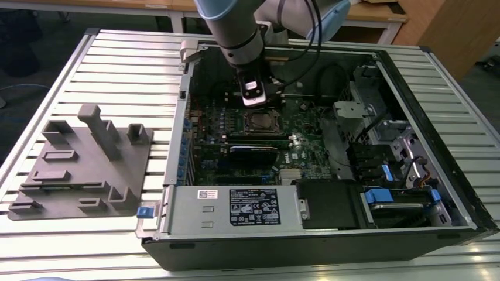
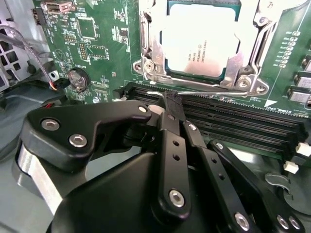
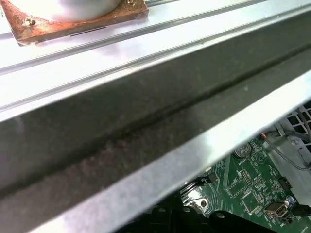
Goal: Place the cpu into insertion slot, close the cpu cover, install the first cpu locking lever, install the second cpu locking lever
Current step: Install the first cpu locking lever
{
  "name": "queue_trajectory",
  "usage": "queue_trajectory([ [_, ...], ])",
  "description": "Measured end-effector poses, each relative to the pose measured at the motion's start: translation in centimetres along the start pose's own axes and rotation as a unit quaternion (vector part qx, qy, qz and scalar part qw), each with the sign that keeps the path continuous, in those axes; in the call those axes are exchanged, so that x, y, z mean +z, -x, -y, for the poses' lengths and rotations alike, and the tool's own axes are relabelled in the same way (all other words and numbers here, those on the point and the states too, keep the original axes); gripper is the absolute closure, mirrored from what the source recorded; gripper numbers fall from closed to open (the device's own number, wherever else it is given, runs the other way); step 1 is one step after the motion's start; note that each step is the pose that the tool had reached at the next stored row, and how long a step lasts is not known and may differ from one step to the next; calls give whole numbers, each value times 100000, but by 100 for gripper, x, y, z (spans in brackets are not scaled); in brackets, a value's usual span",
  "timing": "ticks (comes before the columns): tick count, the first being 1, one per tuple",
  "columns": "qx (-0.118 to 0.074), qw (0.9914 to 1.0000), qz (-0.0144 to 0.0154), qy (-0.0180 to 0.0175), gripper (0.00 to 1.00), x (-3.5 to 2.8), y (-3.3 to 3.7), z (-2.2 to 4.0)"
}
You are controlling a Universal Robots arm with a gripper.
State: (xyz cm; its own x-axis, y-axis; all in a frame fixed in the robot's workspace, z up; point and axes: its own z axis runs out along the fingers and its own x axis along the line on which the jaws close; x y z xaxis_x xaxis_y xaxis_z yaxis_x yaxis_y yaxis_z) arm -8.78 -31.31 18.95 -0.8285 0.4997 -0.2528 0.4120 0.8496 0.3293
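Currently the cpu (image 2: 201, 41) lies flat in the slot (image 2: 194, 74), silver top up; the cover (image 2: 154, 48) is down over it, its frame around the chip's edges and the top showing through the window. A thin wire lever (image 2: 214, 89) runs along the socket's side nearest the tool, low and parallel to the board (image 2: 97, 48). In the second wrist view the tool (image 2: 170, 103) has its black fingers (image 2: 174, 104) pressed together, the tips at this lever near one end; whether the wire is pinched between them cannot be told. Long black memory slots (image 2: 233, 121) lie just beside the lever, between socket and tool body; a round coin cell (image 2: 77, 78) sits on the board, well apart from the socket.

In the exterior view the arm (image 1: 234, 35) reaches down into the opened case (image 1: 437, 117); the tool (image 1: 256, 100) hangs just above the socket's far edge. A labelled silver-grey box (image 1: 234, 208) fills the case's near corner. The case lies on a slatted metal table (image 1: 125, 64); a grey moulded fixture (image 1: 82, 164) rests on the table at the exterior view's left, apart from the case.

In the first wrist view the case's dark rim (image 3: 146, 121) crosses the frame, with green board (image 3: 252, 184) beyond it.
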Motion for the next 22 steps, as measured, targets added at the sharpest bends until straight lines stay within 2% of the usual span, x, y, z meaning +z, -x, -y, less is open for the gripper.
queue_trajectory([
  [4, -12, 100000, 86, 59, 89, 13, 0, 15],
  [11, -154, 99999, 232, -255, 89, 15, 9, 37],
  [18, -157, 99999, 240, -261, 89, 15, 11, 39],
  [22, -150, 99999, 236, -251, 89, 10, 43, 79],
])
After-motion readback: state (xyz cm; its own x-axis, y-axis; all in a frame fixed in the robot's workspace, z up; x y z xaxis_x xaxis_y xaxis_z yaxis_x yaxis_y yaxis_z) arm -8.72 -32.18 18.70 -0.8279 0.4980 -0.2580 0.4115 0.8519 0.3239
